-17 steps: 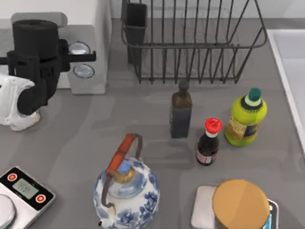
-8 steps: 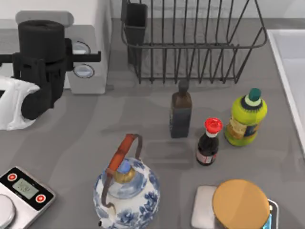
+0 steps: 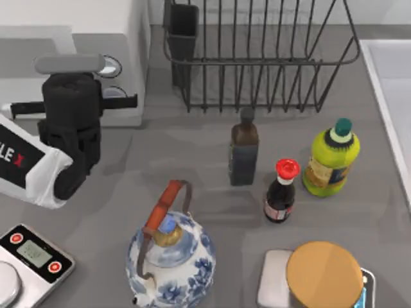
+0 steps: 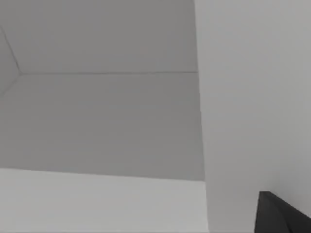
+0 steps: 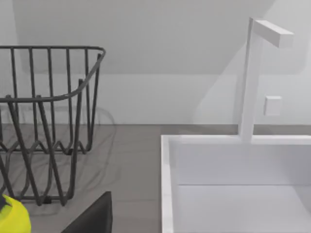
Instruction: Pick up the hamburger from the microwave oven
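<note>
the left claw (image 3: 70, 64) sits at the microwave oven (image 3: 122, 38) front, by the grey handle bar, likely placed to work the door; whether its fingers are open cannot be told. the hamburger is presumably inside the oven. the left wrist view gives plain white panels. the right wrist view adds a dish rack (image 5: 43, 121) and sink (image 5: 233, 184).

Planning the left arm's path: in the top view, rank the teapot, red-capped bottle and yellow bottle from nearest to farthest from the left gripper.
From the left gripper, by the microwave oven:
1. Teapot, front centre.
2. Red-capped bottle, right of centre.
3. Yellow bottle, far right.
</note>
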Tool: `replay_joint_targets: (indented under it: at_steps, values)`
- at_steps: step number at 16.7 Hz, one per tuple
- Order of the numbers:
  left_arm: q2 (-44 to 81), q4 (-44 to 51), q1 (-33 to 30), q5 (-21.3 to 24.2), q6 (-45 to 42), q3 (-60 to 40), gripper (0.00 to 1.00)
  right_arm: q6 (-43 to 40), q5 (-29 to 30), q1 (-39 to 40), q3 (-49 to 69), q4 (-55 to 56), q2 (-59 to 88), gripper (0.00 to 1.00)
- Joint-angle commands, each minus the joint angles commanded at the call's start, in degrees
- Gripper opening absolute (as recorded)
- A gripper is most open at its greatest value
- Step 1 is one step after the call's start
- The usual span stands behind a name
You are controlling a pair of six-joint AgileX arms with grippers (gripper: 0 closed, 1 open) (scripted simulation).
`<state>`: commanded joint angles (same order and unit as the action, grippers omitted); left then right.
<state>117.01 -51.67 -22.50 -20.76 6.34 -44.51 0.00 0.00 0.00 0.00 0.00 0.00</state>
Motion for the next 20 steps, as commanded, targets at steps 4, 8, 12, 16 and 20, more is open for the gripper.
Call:
replay_joint_targets:
  at_steps: [4, 8, 12, 16, 20]
  values:
    - [4.8, -6.3, -0.6, 1.2, 0.5, 1.8, 0.00, 0.0, 0.0, 0.0, 0.0, 0.0, 0.0, 1.00]
    - [4.8, -6.4, -0.6, 1.3, 0.6, 1.8, 0.00, 0.0, 0.0, 0.0, 0.0, 0.0, 0.0, 1.00]
    - [4.8, -6.4, -0.6, 1.3, 0.6, 1.8, 0.30, 0.0, 0.0, 0.0, 0.0, 0.0, 0.0, 1.00]
    - [4.8, -6.4, -0.6, 1.3, 0.6, 1.8, 0.60, 0.0, 0.0, 0.0, 0.0, 0.0, 0.0, 1.00]
    - [4.8, -6.4, -0.6, 1.3, 0.6, 1.8, 0.90, 0.0, 0.0, 0.0, 0.0, 0.0, 0.0, 1.00]
